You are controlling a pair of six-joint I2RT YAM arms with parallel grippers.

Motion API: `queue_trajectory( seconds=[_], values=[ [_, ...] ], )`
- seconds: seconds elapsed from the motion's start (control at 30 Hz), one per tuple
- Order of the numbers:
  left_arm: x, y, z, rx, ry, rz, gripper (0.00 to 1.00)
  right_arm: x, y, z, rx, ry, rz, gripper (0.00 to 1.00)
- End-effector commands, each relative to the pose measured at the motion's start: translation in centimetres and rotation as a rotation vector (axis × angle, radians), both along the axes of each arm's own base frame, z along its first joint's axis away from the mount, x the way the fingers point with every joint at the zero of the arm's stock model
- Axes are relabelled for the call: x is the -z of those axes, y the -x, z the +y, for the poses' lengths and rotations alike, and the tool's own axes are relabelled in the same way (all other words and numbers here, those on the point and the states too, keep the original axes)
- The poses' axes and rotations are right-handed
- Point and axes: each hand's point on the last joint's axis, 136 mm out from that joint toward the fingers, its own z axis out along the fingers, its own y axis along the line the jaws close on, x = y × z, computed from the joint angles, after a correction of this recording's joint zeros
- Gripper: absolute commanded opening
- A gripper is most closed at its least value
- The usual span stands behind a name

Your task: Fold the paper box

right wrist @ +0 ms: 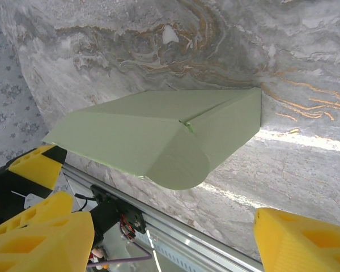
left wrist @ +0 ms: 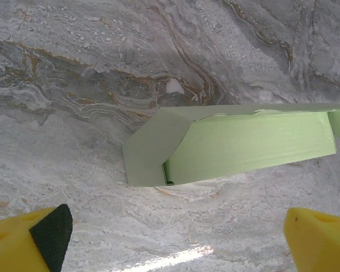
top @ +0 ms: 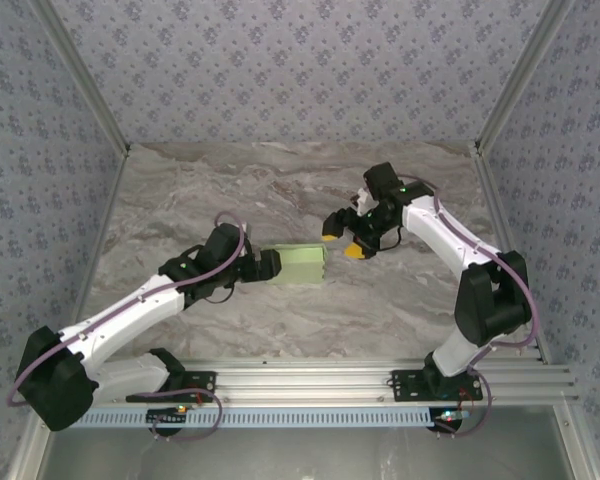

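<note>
Paper box (top: 302,265) beside left hand (top: 273,265)

Paper box (top: 302,264) pale green, plain — table (top: 280,190) grey marble, orange veins; walls (top: 280,60) grey floral.

Thin matt card in the paper box (top: 300,265), pale green, smooth, sharp along its creases. Marble-patterned table (top: 280,190), smooth and slightly glossy; catches bright streaks of light in both wrist views. Matt yellow plastic on the fingers (left wrist: 317,238) of the left gripper (left wrist: 175,243) and of the right gripper (right wrist: 170,218). Black, finely textured, rubbery-looking pad (left wrist: 52,231) on one left finger. Glossy white plastic shells on the arms (top: 130,305), matt black at the joints. Brushed, ribbed aluminium rail (top: 310,375) along the near edge. Smooth purple sheath on the cable (top: 232,225). Matt patterned wall covering (top: 280,70), of cloth or paper, hard to tell which.
</note>
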Motion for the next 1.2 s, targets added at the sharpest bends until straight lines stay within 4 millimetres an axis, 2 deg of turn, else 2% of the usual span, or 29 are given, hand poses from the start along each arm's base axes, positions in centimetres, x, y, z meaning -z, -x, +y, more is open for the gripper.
queue_trajectory(
  seconds=[0.0, 0.17, 0.33, 0.47, 0.57, 0.7, 0.9, 1.17],
  values=[
    [-0.9, -0.3, -1.0, 0.021, 0.022, -0.031, 0.96, -1.1, 0.1, 0.1, -0.020, 0.002, -0.055, 0.76],
    [-0.8, -0.5, -1.3, 0.043, 0.009, -0.057, 0.96, -0.4, -0.3, 0.3, -0.040, 0.022, -0.070, 0.77],
    [-0.5, -1.1, -1.4, 0.060, -0.083, -0.079, 0.94, 0.0, -0.5, 1.5, -0.066, 0.021, -0.072, 0.78],
    [0.4, -1.6, -1.5, 0.061, -0.133, -0.074, 0.86, 0.5, -0.7, 2.3, -0.083, 0.025, -0.061, 0.78],
    [1.0, -1.9, -1.5, 0.056, -0.146, -0.068, 0.85, 1.0, -0.8, 2.7, -0.093, 0.015, -0.053, 0.78],
    [0.7, -2.3, -1.1, 0.038, -0.160, -0.095, 0.86, 1.3, -0.9, 3.1, -0.103, 0.008, -0.044, 0.77],
    [0.3, -2.3, -1.3, 0.049, -0.141, -0.121, 0.95, 1.5, -1.1, 3.5, -0.122, -0.005, -0.042, 0.75],
    [1.5, -2.3, -1.4, 0.049, -0.145, -0.109, 0.91, 1.4, -0.9, 4.4, -0.137, -0.033, -0.020, 0.67]
  ],
)
